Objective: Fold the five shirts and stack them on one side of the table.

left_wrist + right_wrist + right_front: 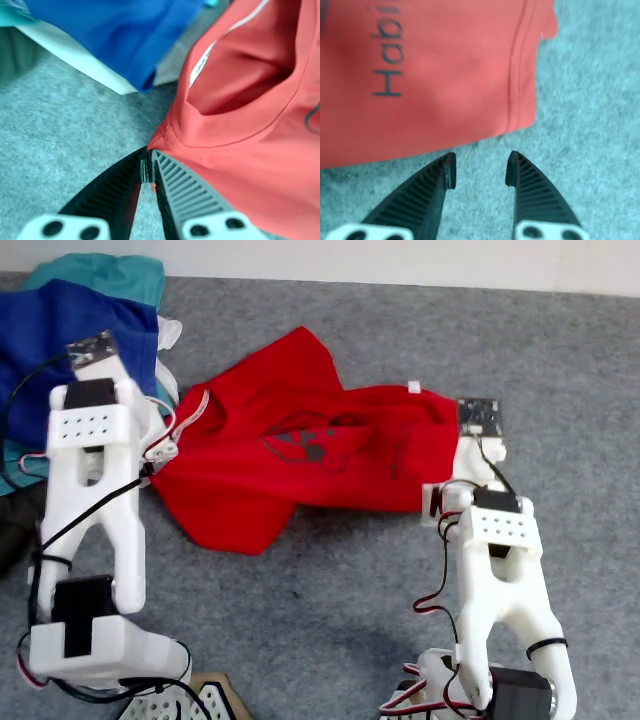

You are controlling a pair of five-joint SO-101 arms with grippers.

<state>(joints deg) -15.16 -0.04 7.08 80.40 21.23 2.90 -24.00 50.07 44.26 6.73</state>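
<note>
One red shirt [330,455] lies crosswise, collar toward left jaws clamping it; right jaws parted, empty.

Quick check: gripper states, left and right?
Left gripper: closed, pinching the edge of the red shirt.
Right gripper: open, holding nothing.

Red shirt [320,450]: rumpled, print up; neck-side edge pinched in left gripper [149,167], hem just ahead of right gripper [480,170].
Blue shirt [50,330], teal shirt [110,275], white shirt [168,332]: heaped just beyond left gripper.
</note>
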